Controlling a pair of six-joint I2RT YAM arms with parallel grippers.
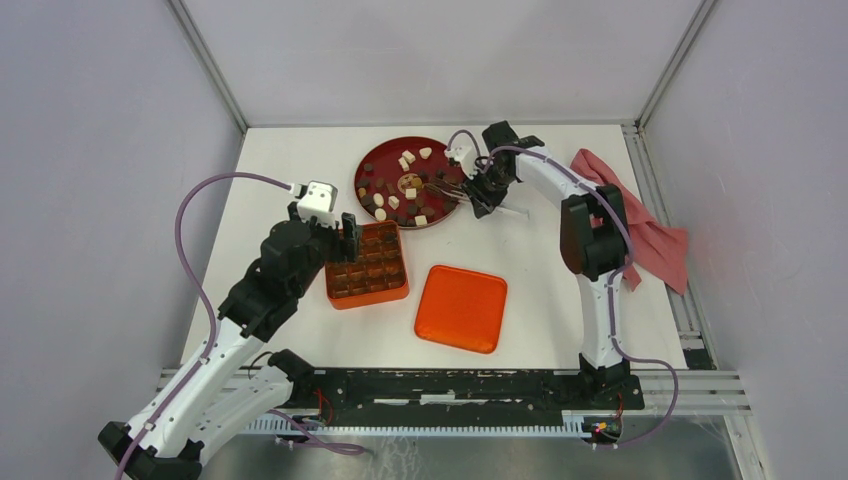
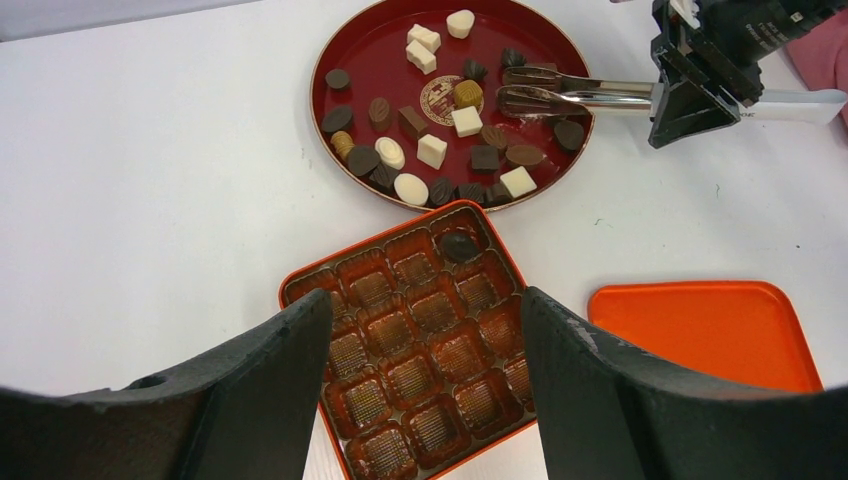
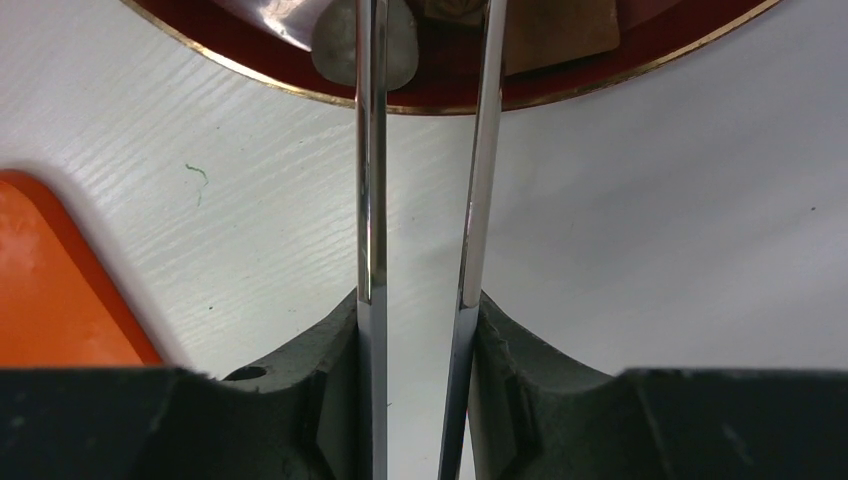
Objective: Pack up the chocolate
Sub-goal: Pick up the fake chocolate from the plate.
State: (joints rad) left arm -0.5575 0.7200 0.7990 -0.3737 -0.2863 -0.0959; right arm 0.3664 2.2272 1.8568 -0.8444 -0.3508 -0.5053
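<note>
Many small dark and cream-white chocolate pieces lie on a red plate, also in the left wrist view. An open orange box with a brown cell tray holds one dark piece in a far corner cell. My left gripper is open and empty, high above the box. My right gripper is shut on metal tongs. The tong tips reach over the plate's right side among the pieces. I cannot tell whether they hold one.
The flat orange lid lies on the white table right of the box. A pink cloth lies at the right edge behind the right arm. Grey walls close the table on three sides.
</note>
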